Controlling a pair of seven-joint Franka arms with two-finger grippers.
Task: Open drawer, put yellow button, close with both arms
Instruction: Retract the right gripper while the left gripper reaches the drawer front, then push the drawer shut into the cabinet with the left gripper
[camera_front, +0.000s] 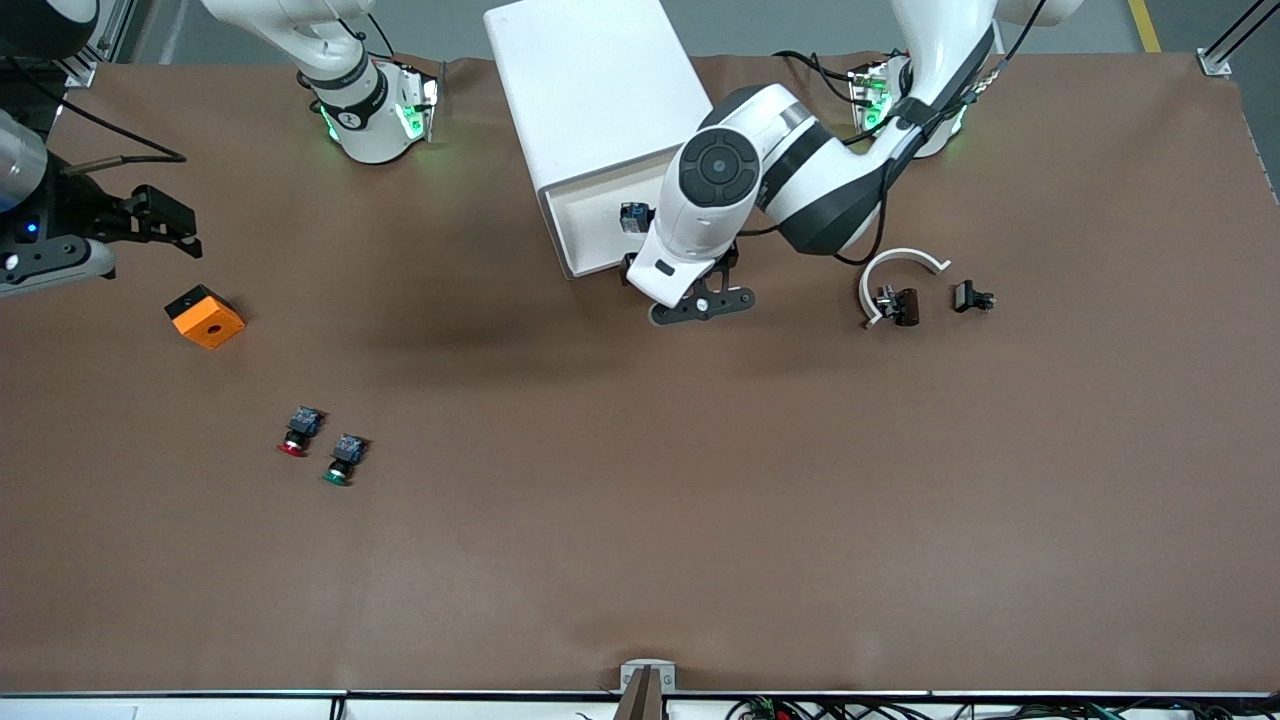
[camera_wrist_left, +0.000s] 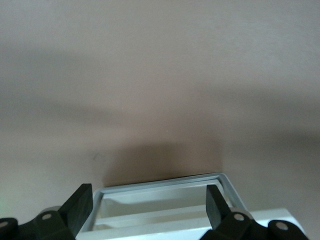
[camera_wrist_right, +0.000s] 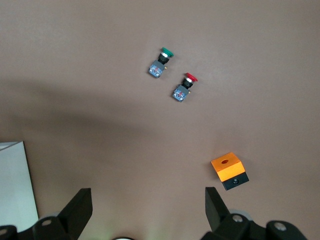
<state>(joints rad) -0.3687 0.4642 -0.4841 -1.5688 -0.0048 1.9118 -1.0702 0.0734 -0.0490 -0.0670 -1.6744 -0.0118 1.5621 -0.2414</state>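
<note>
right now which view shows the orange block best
The right wrist view: the orange block shows unobstructed with its top hole and black base. The front view shows it smaller. The left wrist view misses it.

Both end effectors (camera_wrist_left: 147, 207) (camera_wrist_right: 147, 207) agape, aloft

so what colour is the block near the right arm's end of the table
Orange on top with a black base; the right wrist view shows it best.

Brown surface (camera_front: 640, 560) bearing an orange block (camera_front: 204, 317) with a black base and a round hole in its top, toward the right arm's end. Nearer the front camera, a red-capped button (camera_front: 297, 431) and a green-capped button (camera_front: 343, 460) lie just beside each other. Toward the left arm's end: a white curved clip (camera_front: 893, 277), a dark cylindrical part (camera_front: 905, 306) touching it, and a small black part (camera_front: 970, 296) nearby.
</note>
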